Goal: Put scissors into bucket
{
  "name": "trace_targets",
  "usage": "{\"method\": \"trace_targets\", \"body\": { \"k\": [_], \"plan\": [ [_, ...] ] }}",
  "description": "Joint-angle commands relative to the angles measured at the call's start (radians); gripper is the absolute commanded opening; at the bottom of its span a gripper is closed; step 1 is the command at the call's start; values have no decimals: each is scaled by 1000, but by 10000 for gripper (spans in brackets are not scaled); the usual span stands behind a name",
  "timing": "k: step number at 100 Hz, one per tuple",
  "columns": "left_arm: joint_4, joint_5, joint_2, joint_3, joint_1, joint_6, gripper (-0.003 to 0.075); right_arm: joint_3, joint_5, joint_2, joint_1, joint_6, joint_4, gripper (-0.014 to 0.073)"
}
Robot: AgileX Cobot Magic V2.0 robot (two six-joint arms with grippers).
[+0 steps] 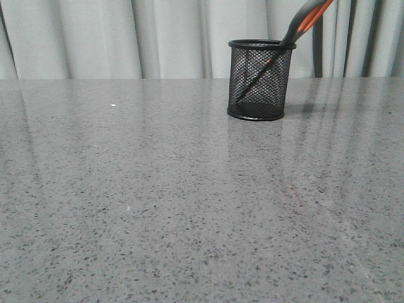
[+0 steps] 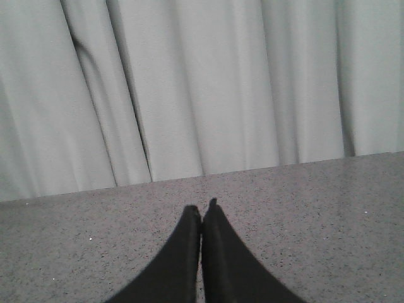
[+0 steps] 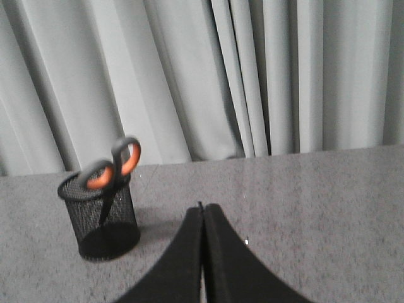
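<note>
Scissors (image 1: 302, 25) sit in the bucket (image 1: 261, 80), blades down, handles up. Seen through the mesh in the front view, the dark blades run on a slant from the base at about 7 o'clock up to the rim at about 1 o'clock. They lean because they are longer than the bucket is tall: the tips lodge at the base on one side, the shank rests on the opposite rim, and the orange-lined loops stand clear above it.

Bucket stands upright on the counter (image 1: 158, 208), toward the far edge, at roughly 1 o'clock from the middle of the front view, with the curtain (image 1: 158, 35) close behind. It shows no tilt despite the off-centre load.

Right gripper (image 3: 202, 209): fingers pressed together, nothing between them. It is well apart from the bucket (image 3: 103, 218), which sits at about 9 o'clock of the fingertips in that view, with the scissors (image 3: 112, 168) visible above its rim. No contact with either.

Left gripper (image 2: 203, 208): fingers also pressed together and empty, over bare counter (image 2: 328, 208), facing the curtain (image 2: 208, 88). No task thing in its view.

Neither arm shows in the front view.

Judgement: placement looks complete. Scissors rest by their own weight, needing no support. Only risk I see is the top-heavy lean, should the bucket get nudged.
</note>
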Motion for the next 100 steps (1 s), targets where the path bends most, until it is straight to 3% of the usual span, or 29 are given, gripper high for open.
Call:
{"method": "trace_targets", "body": {
  "k": [1, 36, 100],
  "plan": [
    [-44, -36, -61, 19, -15, 2, -21, 36, -67, -69, -6, -11, -8, -71],
    [-46, -4, -118, 59, -130, 2, -21, 83, -72, -133, -6, -11, -8, -71],
    [-46, -10, -118, 59, -133, 2, -21, 83, -72, -133, -6, -11, -8, -71]
  ]
}}
